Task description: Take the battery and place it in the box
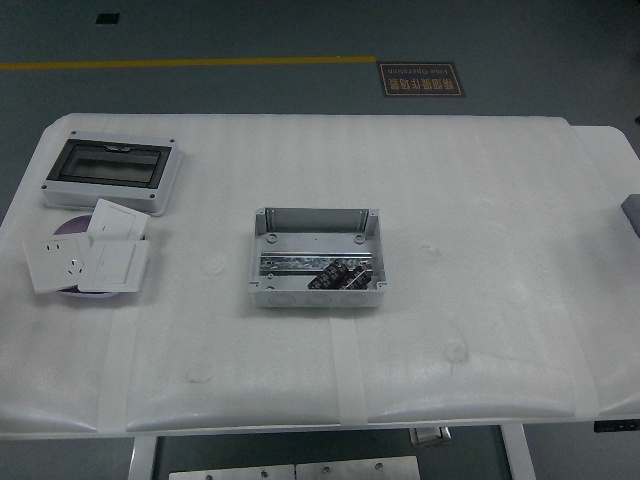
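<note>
An open grey box (318, 222) stands in the middle of the white table (460, 200). Several dark batteries lie inside it, at its front right part. No robot hand or arm is in the head view.
A grey enclosure with a dark window (110, 172) stands at the back left. In front of it white socket and switch plates (88, 260) lie on a purple plate (66, 225). A small grey object (632, 212) shows at the right edge.
</note>
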You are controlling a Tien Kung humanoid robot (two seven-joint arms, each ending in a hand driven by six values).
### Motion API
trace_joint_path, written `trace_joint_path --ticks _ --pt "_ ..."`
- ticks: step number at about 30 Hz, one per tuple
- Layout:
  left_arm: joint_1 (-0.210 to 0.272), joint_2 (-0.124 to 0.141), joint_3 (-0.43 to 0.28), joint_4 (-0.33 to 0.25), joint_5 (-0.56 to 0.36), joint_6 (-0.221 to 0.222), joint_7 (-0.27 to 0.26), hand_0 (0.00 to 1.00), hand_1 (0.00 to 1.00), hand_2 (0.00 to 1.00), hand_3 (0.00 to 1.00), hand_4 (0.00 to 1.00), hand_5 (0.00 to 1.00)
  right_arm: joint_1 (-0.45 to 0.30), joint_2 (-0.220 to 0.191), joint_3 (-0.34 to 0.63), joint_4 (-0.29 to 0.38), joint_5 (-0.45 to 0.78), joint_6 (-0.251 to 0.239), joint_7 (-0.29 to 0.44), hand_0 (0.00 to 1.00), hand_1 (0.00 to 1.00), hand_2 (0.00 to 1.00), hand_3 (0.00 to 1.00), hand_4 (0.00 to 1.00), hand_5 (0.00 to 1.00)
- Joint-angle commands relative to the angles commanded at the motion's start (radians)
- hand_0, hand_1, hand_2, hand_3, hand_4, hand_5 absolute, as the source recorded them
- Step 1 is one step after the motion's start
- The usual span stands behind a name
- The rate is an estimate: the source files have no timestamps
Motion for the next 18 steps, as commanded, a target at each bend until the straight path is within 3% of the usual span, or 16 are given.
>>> trace_joint_path --ticks 7,18 --pt "0.002 -0.002 -0.004 0.000 -0.009 0.002 -0.001 0.659 0.663 0.577 0.640 0.675 0.264 -0.020 0.002 0.024 -0.130 0.023 0.005 -0.004 0.752 0.720 0.766 0.833 0.838 0.421" --pt "0.000 -0.002 0.005 0.000 -0.021 0.004 -0.005 0.659 0.662 0.577 0.640 0.674 0.264 -0.045 0.025 0.044 -0.150 0.047 0.000 0.001 0.749 0.708 0.765 0.829 0.825 0.413"
